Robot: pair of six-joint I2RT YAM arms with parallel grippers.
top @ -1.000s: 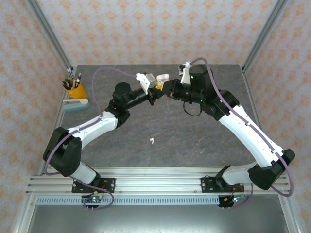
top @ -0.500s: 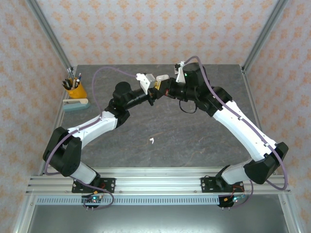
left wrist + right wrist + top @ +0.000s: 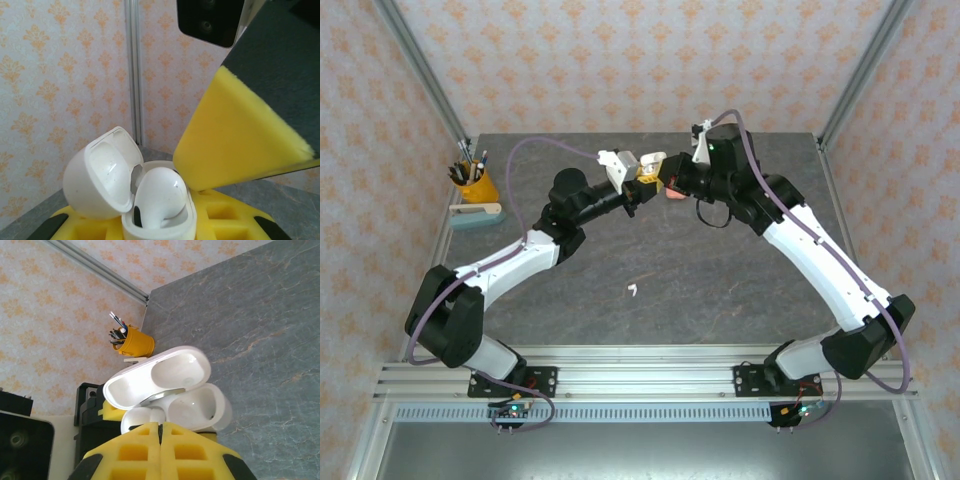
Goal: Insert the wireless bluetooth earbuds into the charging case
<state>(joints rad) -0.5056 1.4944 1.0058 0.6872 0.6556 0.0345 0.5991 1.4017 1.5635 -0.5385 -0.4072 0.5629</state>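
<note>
We logged left gripper [image 3: 642, 176] clamped on open white plastic charging case [image 3: 97, 182], glossy white earbud [image 3: 160, 195] seated inside, right gripper [image 3: 160, 432] closed, empty

White charging case [image 3: 102, 175], white earbud [image 3: 160, 192], grey veined table [image 3: 720, 280], orange-patterned wall [image 3: 620, 60]

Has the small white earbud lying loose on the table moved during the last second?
No. The white earbud lies at the same spot, equally far from the front rail as before.
</note>
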